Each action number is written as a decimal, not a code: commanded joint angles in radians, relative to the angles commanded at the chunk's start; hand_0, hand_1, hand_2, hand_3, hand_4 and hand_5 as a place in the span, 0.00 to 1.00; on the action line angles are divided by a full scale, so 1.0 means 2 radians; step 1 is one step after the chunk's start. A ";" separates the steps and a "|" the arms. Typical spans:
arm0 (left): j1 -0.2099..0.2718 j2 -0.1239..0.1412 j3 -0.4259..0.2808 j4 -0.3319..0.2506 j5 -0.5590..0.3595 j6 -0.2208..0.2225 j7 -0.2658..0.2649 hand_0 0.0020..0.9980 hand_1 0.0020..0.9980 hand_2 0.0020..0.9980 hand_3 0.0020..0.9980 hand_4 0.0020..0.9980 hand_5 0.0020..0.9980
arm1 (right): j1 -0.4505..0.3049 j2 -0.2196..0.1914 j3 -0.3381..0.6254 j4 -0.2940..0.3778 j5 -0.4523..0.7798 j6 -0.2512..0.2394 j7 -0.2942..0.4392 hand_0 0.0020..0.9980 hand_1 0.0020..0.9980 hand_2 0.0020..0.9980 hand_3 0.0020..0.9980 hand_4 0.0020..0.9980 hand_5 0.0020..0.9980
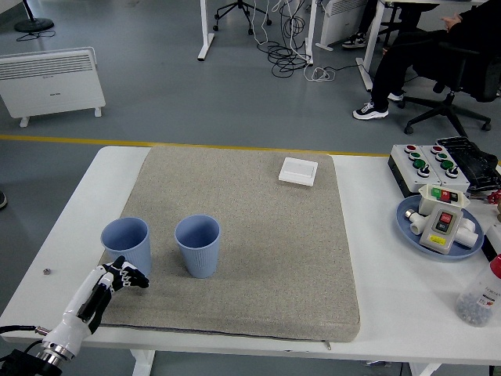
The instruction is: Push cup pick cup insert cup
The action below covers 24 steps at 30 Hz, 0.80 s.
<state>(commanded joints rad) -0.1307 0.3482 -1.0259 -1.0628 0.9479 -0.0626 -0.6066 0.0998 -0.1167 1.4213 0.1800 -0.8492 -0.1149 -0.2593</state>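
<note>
While my left hand (120,276) sits low at the near-left corner of the grey mat (258,258), its black fingers (135,279) are curled loosely and hold nothing, the tips pointing toward the base of the left blue cup (126,245) just above them; I cannot tell whether they touch it. My white forearm runs back from the hand to the picture's lower left corner. That cup stands upright at the mat's left edge, mouth open to the top. Just beside it to the right, with a small gap between them, stands the second blue cup (198,245), also upright and ribbed on its wall. Both are on the mat, which covers most of the white table (78,211). Near the mat's far edge lies a small white square lid (298,171). Off the mat on the right are a box of red and green buttons (433,164), a blue plate (409,222) with a switch unit on it, and a clear bottle (479,295) near the right edge.
</note>
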 joint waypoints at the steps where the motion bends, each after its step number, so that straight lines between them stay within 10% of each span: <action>1: -0.001 0.000 0.000 0.002 0.000 0.000 0.000 0.50 0.49 0.47 0.43 0.57 1.00 | 0.000 0.000 0.000 0.000 0.000 0.000 0.000 0.75 0.61 0.59 0.58 0.11 0.57; 24: -0.031 -0.005 -0.001 0.037 0.003 0.001 -0.003 0.52 0.50 0.47 0.44 0.57 1.00 | 0.003 0.001 -0.001 0.000 0.003 0.000 0.000 0.75 0.61 0.59 0.58 0.11 0.57</action>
<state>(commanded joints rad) -0.1922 0.3384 -1.0275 -0.9890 0.9533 -0.0613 -0.6128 0.1066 -0.1144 1.4192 0.1800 -0.8442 -0.1150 -0.2585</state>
